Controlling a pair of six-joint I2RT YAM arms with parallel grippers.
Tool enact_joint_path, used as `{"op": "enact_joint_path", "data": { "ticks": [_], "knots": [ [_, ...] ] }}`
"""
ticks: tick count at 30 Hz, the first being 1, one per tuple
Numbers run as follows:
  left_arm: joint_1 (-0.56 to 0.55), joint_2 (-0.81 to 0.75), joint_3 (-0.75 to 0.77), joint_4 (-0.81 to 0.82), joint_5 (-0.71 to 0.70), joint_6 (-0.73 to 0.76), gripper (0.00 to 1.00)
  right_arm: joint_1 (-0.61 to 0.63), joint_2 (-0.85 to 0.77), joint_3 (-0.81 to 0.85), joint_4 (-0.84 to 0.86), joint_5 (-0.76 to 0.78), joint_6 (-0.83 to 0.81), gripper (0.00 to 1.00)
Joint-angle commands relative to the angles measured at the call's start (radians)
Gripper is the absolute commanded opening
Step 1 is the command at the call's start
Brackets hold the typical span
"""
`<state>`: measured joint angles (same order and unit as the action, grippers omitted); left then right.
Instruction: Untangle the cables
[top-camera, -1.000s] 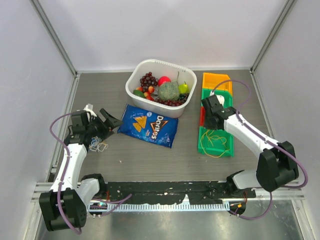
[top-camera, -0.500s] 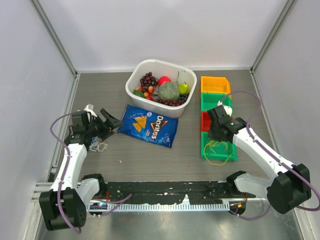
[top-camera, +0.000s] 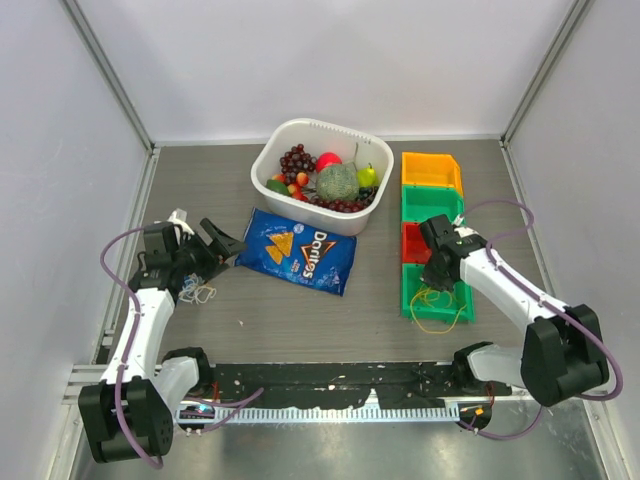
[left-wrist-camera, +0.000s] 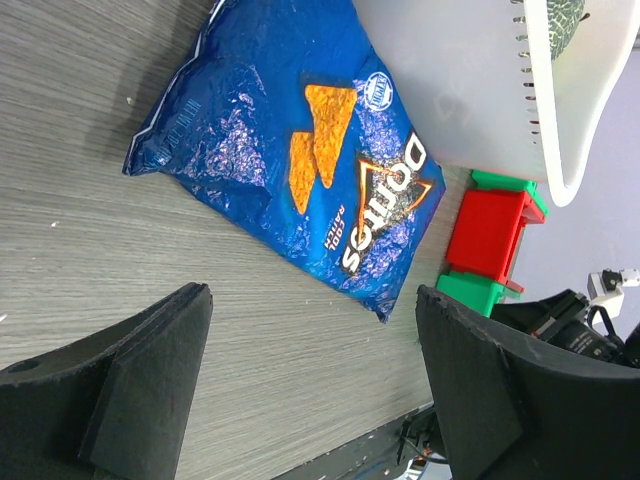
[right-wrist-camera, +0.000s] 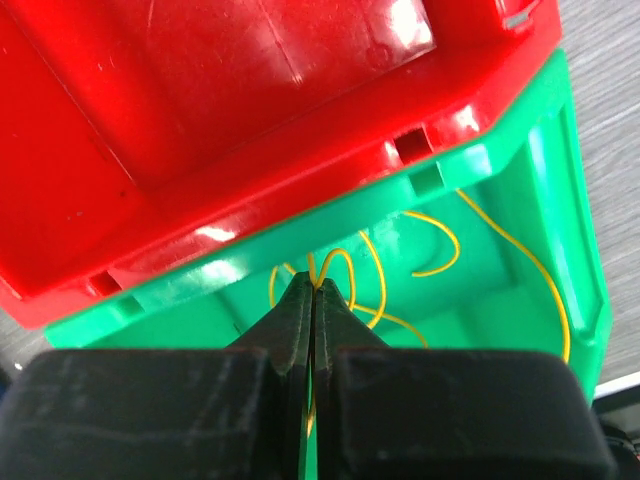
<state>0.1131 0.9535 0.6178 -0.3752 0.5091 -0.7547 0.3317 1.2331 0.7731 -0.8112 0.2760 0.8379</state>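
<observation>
A thin yellow cable (top-camera: 432, 303) lies in loose loops in the nearest green bin (top-camera: 410, 292), one strand trailing over its front rim. My right gripper (top-camera: 438, 274) hangs over that bin. In the right wrist view this gripper (right-wrist-camera: 314, 287) is shut on a strand of the yellow cable (right-wrist-camera: 381, 283), which arches up from its tips. A small bunch of white and blue cables (top-camera: 198, 291) rests on the table at the left, just beside my left arm. My left gripper (top-camera: 224, 244) is open and points at the chip bag; nothing sits between its fingers (left-wrist-camera: 312, 296).
A blue Doritos bag (top-camera: 299, 250) lies mid-table. A white basket (top-camera: 283, 139) of fruit stands behind it. At the right runs a row of bins: orange (top-camera: 430, 168), green (top-camera: 430, 205), red (top-camera: 411, 243) and the near green one. Walls enclose the table.
My right arm has drawn back toward the near edge, from the far bins to over the near green bin. The row of bins has straightened. The left arm has not moved.
</observation>
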Motion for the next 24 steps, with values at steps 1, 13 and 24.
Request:
{"op": "enact_joint_path", "data": {
  "ticks": [1,13,24],
  "knots": [
    [-0.003,-0.030,0.008,0.016,0.011,0.000,0.86,-0.002,0.052,0.052,0.095,0.077,-0.006,0.05],
    [-0.003,-0.035,0.002,0.016,0.012,0.006,0.87,-0.006,0.060,0.138,0.021,0.045,-0.132,0.57],
    [-0.003,0.004,0.005,0.038,0.008,0.011,0.87,0.010,-0.132,0.261,-0.249,-0.041,-0.261,0.72]
  ]
}}
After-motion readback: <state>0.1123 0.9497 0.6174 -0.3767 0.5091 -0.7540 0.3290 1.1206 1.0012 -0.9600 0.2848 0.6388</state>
